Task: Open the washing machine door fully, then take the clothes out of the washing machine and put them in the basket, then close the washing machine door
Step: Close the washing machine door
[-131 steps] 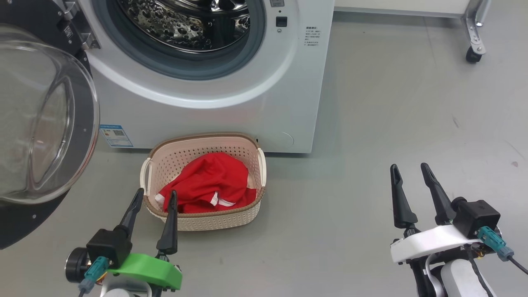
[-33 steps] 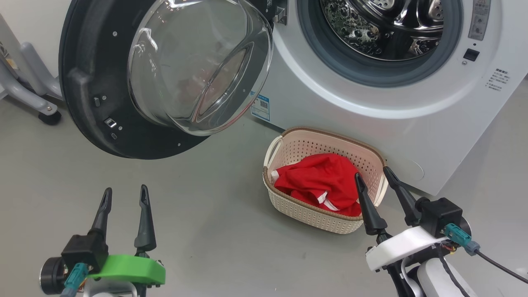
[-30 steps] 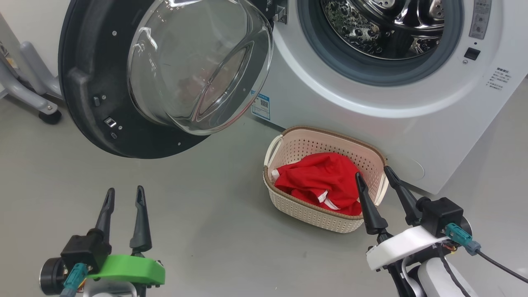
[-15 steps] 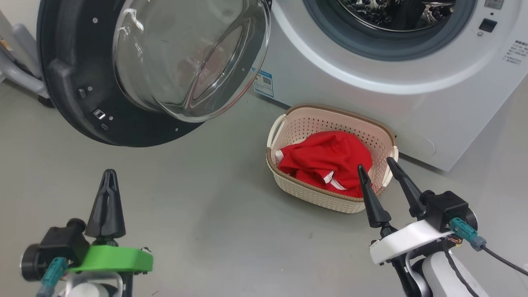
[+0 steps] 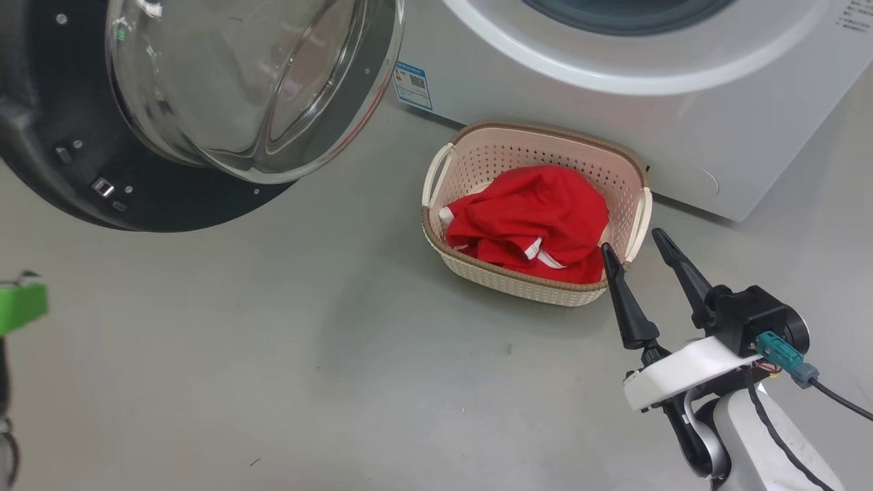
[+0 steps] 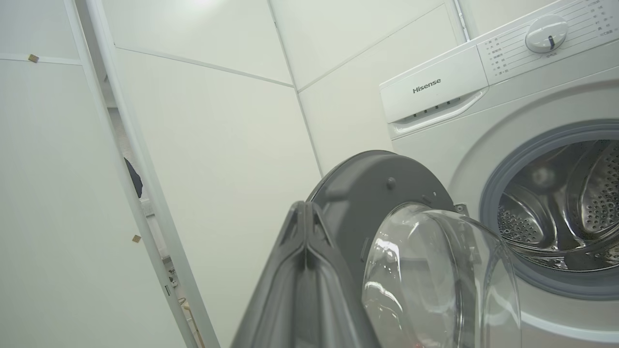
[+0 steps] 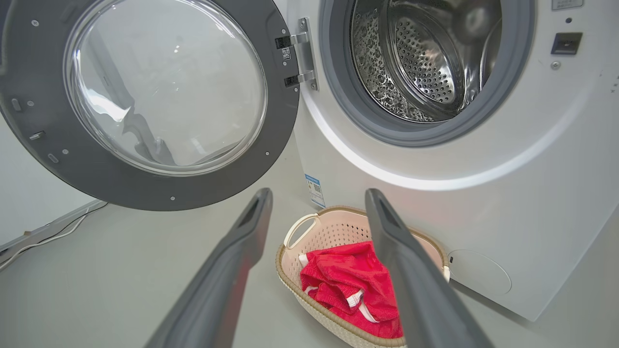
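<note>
The door [image 7: 150, 96] stood swung wide on its hinge [image 7: 297, 58], inner face toward the robot. It was up and to the left of the right fingers [image 5: 627, 307] and just past the tips of the left fingers [image 6: 290, 299], a little to their right in the left wrist view. Whether those tips touched its rim could not be told. It looked a stiff, fairly heavy thing that would move only in an arc about the hinge, so it wanted a push and not a grip. The glass bowl [image 5: 239, 82] was smooth, rounded and breakable, a poor place to press. The broad dark rim on the side far from the hinge seemed the better spot, where a light shove would turn it most easily, with a firmer press likely needed at the end to make it click shut. The left fingers were pressed together and held nothing, a shape that would serve as a blunt pusher. The right fingers were spread well apart and empty, pointing at the basket [image 5: 539, 128], which sat on the floor [image 5: 307, 354] just beyond their tips, close to the front of the washing machine [image 5: 682, 136]. The clothes [image 5: 532, 215] lay heaped in it, soft and light. The drum [image 7: 420, 63], above the right fingers, showed bare steel as far as could be seen, so closing appeared to be the step left.
</note>
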Robot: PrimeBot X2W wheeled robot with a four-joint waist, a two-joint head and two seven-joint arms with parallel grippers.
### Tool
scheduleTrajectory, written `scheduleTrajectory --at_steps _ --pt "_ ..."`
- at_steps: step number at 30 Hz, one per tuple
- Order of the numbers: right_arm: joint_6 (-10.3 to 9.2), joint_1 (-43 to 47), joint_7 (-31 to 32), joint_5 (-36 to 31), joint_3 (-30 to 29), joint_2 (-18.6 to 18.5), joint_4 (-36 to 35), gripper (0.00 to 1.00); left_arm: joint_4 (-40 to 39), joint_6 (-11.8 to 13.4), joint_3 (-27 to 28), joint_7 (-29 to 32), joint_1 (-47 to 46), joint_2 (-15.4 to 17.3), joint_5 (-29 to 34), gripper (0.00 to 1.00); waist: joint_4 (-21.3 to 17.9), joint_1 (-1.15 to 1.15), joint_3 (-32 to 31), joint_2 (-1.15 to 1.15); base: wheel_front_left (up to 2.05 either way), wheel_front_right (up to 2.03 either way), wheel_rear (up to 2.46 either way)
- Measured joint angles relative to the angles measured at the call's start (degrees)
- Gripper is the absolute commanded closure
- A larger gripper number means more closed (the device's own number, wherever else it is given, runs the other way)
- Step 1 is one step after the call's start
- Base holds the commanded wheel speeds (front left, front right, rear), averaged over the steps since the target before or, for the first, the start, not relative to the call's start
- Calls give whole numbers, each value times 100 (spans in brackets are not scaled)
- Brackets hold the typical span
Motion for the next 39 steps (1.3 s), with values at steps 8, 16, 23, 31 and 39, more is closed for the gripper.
scheduleTrajectory --at_steps 8,16,23,31,39 --pt "0 -78 48 0 52 -33 -35 0 458 -70 973 477 -1010 706 -575 100 -220 0 212 0 0 0 0" --pt "1 -149 48 0 112 -53 -42 0 1675 21 1601 1114 -1600 1039 -1207 100 -420 0 309 0 0 0 0" --pt "1 -163 48 1 125 -100 -47 0 2815 271 2383 1660 -2231 620 -2346 100 -523 0 352 0 0 0 0" --pt "2 -242 73 1 167 -110 -71 0 3667 402 3118 2127 -2662 360 -3206 100 -575 0 398 0 0 0 0" --pt "3 -247 73 1 170 -118 -71 0 4448 468 3732 2681 -3224 77 -3989 100 -600 0 424 0 0 0 0"
